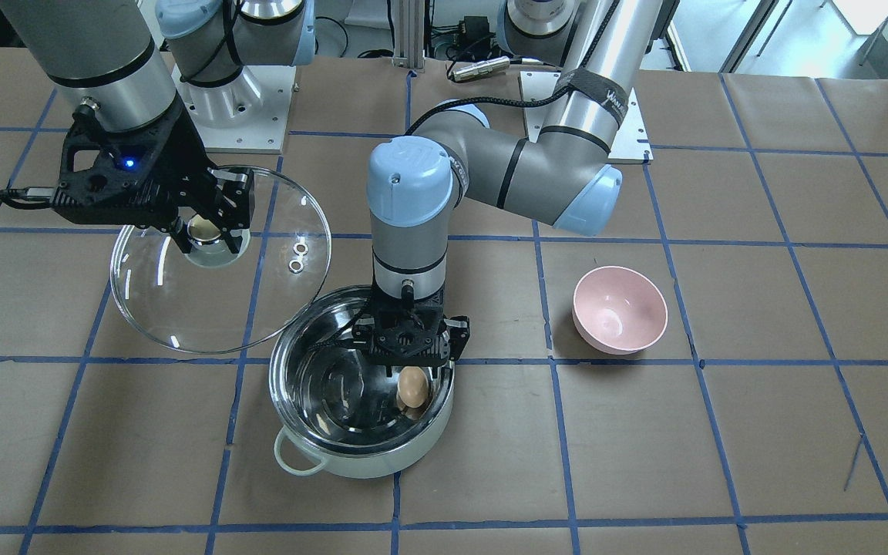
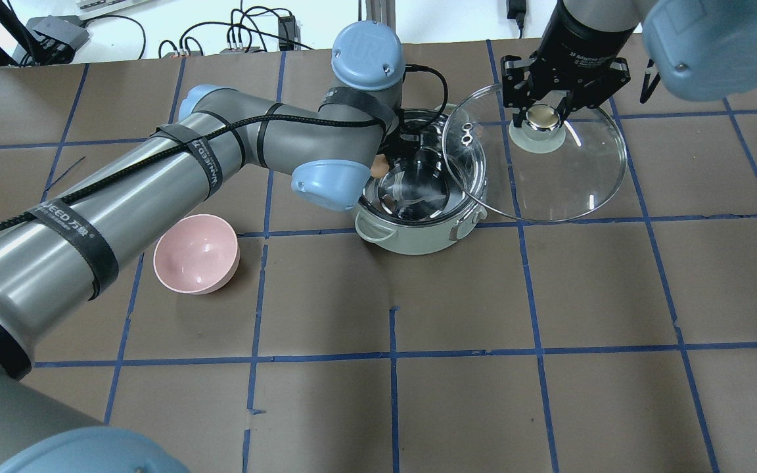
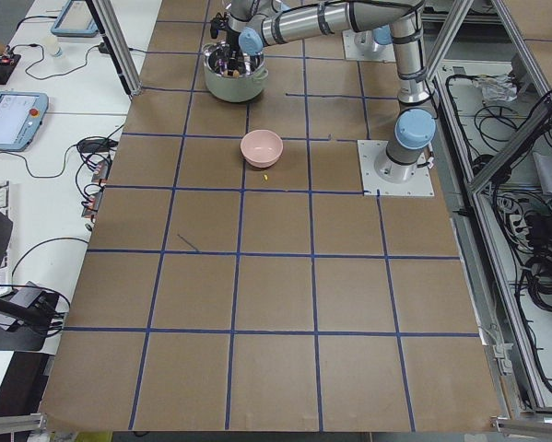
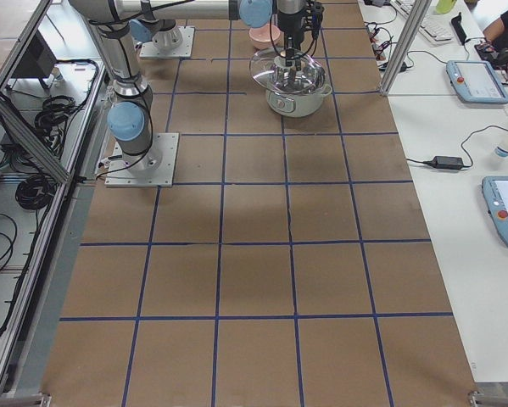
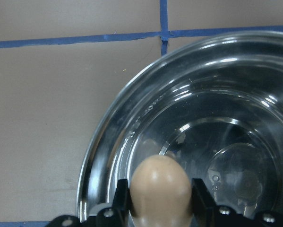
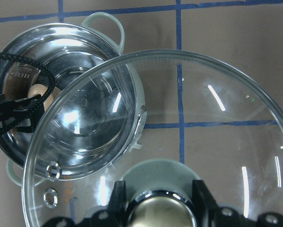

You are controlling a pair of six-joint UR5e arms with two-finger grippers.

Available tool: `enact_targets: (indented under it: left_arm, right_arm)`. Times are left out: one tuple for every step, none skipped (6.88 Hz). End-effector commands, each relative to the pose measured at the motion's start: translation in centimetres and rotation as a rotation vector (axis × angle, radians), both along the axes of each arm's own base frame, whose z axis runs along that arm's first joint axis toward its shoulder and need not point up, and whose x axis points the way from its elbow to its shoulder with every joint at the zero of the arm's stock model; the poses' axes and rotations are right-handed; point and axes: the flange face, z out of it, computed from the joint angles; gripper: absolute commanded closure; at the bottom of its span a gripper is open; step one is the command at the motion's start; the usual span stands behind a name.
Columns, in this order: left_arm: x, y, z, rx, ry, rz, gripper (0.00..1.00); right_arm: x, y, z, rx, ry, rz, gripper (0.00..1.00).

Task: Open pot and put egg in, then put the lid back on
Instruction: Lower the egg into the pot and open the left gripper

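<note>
The mint-green pot (image 1: 382, 461) stands open on the table, the tan egg inside it. My left gripper (image 1: 413, 391) points down into the pot near its wall and is opening around the tan egg (image 1: 412, 385). The left wrist view shows the egg (image 5: 161, 187) between both fingers (image 5: 121, 195) near the pot's inner wall (image 5: 114, 127). My right gripper (image 1: 207, 231) is shut on the knob of the glass lid (image 1: 182, 308) and holds it in the air beside the pot, overlapping its rim. The lid (image 2: 569, 177), pot (image 2: 418, 242) and egg (image 2: 379, 164) also show in the overhead view.
A pink bowl (image 1: 620, 308) stands on the table on the left arm's side of the pot, apart from it. The table is brown paper with blue tape lines. The robot bases stand at the back edge.
</note>
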Motion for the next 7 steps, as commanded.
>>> enact_targets:
  left_arm:
    - [0.7, -0.2, 3.0, -0.043, 0.006, -0.026, 0.13]
    - [3.3, -0.7, 5.2, -0.06, 0.01, -0.003, 0.1]
    - [6.7, -0.8, 7.5, -0.012, -0.001, 0.042, 0.08]
    - [10.3, 0.0, 9.8, 0.064, 0.028, 0.093, 0.07]
    - [14.0, 1.3, 12.7, 0.117, 0.039, 0.107, 0.06]
    - [17.1, 3.0, 15.5, 0.165, 0.029, 0.088, 0.06]
    - [19.5, 4.9, 17.8, 0.209, 0.02, 0.1, 0.05]
  right_arm:
    - [-0.1, 0.0, 0.0, 0.001, 0.0, 0.001, 0.83]
    - [-0.1, 0.0, 0.0, 0.001, 0.0, 0.001, 0.83]
    - [0.3, 0.0, 0.3, -0.007, -0.001, 0.004, 0.85]
    - [0.6, -0.2, 0.3, -0.008, -0.001, 0.004, 0.86]
    - [1.9, -1.5, -1.1, -0.034, -0.017, 0.025, 0.86]
    - [6.1, -2.9, -3.3, -0.079, -0.023, 0.091, 0.86]
    - [9.5, -4.0, -5.6, -0.073, -0.018, 0.133, 0.86]
